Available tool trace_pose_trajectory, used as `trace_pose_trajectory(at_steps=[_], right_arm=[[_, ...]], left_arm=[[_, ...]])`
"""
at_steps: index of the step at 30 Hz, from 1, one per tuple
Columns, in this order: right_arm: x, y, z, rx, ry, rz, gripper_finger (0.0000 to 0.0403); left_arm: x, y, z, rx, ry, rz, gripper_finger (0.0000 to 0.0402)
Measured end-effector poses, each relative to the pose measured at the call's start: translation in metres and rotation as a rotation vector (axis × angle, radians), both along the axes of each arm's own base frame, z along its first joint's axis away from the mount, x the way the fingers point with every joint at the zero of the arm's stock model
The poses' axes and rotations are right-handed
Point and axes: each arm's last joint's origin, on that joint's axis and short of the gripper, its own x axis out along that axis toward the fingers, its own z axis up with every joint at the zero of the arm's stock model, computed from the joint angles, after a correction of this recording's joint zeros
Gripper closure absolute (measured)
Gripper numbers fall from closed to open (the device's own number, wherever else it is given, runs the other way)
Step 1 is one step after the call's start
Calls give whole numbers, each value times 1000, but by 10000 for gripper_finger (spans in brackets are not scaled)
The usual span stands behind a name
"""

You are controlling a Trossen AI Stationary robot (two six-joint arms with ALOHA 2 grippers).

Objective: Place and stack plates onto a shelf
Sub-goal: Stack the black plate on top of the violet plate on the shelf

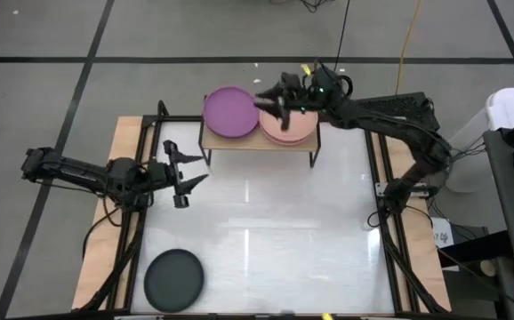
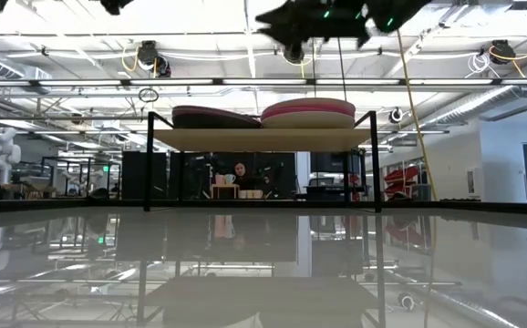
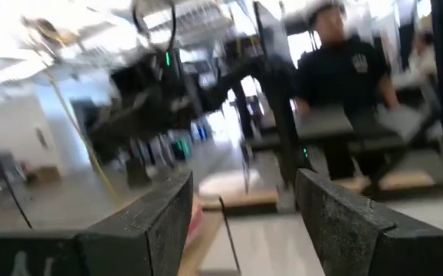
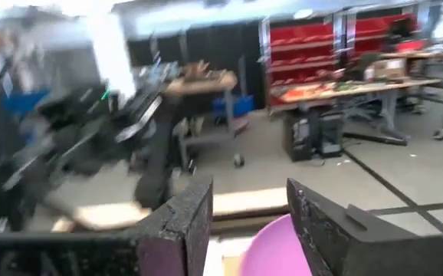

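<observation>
Reading the high view as a clock face, you find the shelf point(image 1: 259, 142) at 12 o'clock on the white table point(image 1: 266, 222). It is a light-wood board on thin black legs. Its 9 o'clock half carries a purple plate point(image 1: 228, 112). Its 3 o'clock half carries a salmon pink plate point(image 1: 293, 129), which tops a short stack. In the low view, that stack point(image 2: 307, 113) shows a dark magenta layer above a pale one, and it stands higher than the dark plates point(image 2: 213, 117) beside it. The two piles touch or nearly touch at the middle of the board; you cannot tell which.

A black plate point(image 1: 173, 276) lies flat on the table at 7 o'clock, well apart from the shelf.

The right gripper point(image 1: 273, 100) hangs over the shelf between the two piles, above the inner edge of the salmon pink plate. Its fingers point(image 4: 179, 222) are spread and grasp nothing. A purple rim appears between them in the right wrist view.

The left gripper point(image 1: 186, 173) is at 9 o'clock, near the shelf's front corner, above bare table. Its jaws are released and empty.

A person point(image 3: 344, 73) in a dark shirt stands in the room beyond the table.
</observation>
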Motion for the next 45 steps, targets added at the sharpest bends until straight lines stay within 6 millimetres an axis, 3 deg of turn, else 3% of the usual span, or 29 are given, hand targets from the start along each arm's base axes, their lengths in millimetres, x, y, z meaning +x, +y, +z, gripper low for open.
trace_pose_trajectory(at_steps=[5,8,12,16,22,29,37,45], right_arm=[[-23,58,9,-146,86,28,263],[-42,87,4,-184,86,41,263],[-71,114,-13,-175,91,28,263],[-99,132,-37,-165,98,15,263],[-126,150,-61,-156,99,-3,264],[-138,161,-83,-125,104,28,264],[-140,168,-105,-100,158,63,264],[-140,168,-107,-102,164,69,264]], left_arm=[[20,-9,25,-23,264,-29,165],[35,-15,28,-19,474,-33,165],[52,-24,19,-39,736,-100,165],[68,-35,-6,-120,949,-208,165],[88,-54,-54,-215,1246,-298,165],[97,-69,-87,-193,1410,-302,165],[97,-83,-100,-238,1474,-339,165],[88,-89,-102,-246,1540,-326,165]])
